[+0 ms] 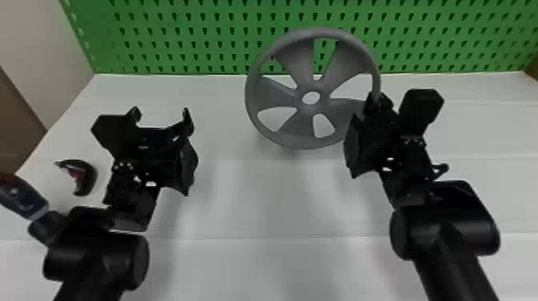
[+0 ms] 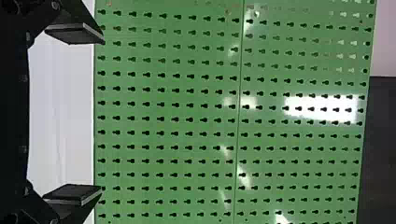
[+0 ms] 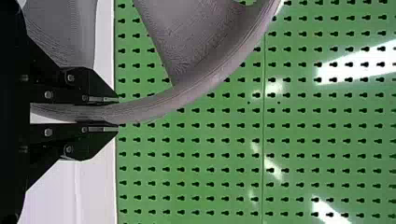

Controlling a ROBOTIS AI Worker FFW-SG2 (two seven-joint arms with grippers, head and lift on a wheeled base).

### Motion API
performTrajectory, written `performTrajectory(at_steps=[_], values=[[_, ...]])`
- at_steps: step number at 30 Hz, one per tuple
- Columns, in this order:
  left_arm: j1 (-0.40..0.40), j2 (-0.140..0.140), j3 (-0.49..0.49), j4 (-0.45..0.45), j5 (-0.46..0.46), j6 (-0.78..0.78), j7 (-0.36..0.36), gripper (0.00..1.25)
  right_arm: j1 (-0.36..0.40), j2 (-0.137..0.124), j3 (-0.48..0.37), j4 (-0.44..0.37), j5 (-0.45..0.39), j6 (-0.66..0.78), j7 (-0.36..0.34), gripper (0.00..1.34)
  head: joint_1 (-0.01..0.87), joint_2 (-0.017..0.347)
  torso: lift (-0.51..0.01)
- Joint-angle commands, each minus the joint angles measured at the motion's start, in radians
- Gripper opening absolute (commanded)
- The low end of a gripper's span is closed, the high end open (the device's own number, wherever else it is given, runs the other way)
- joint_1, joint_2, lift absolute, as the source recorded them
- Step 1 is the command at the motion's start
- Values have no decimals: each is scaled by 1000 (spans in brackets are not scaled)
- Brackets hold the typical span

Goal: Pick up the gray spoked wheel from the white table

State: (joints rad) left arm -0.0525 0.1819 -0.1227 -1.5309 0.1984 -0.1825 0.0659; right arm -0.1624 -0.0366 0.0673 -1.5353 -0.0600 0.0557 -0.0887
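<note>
Green pegboard behind a white surface. Both arms angle inward from the bottom edge. Right hand is clamped on the rim of the gray spoked wheel, which sits upright-ish over the surface, can't tell if it's touching. Left hand is wide open with nothing in it. Count: 2 arms, 1 wheel, 5 spokes, 1 dark curved thing beside the left arm.

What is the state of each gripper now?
Left black gripper: open, holding nothing.
Right black gripper: closed on the rim of the gray spoked wheel.
</note>
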Motion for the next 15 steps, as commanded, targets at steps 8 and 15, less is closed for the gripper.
performTrajectory(at_steps=[8, 15], values=[[0, -1, -5, 0, 1, 0, 0, 1103, 29, -2, 6, 0, 34, -71, -37, 241, 806, 44, -98], [3, -2, 0, 0, -1, 0, 0, 1103, 29, 3, 8, 0, 32, -74, -46, 241, 806, 44, -98]])
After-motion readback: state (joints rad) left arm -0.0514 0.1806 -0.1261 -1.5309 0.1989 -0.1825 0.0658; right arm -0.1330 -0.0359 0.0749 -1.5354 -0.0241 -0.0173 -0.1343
